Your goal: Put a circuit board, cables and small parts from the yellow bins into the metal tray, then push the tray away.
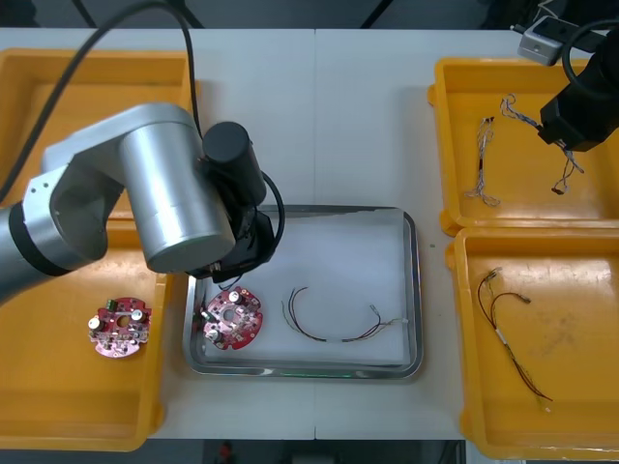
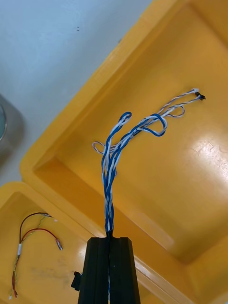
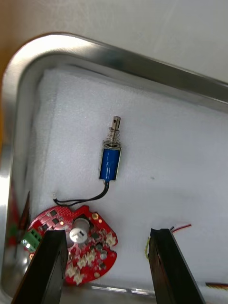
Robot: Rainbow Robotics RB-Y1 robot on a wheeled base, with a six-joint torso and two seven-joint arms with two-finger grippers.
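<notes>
Blue-and-white twisted cable hangs clamped in the right gripper, lifted over the far right yellow bin, probably so it clears the rim on the way to the tray. Left gripper hovers released inside the metal tray. Its fingers are apart above a small metal part lying free beside the red circuit board, so that drop looks done.

left arm: silver, black joints | black cable | fingers: black
</notes>
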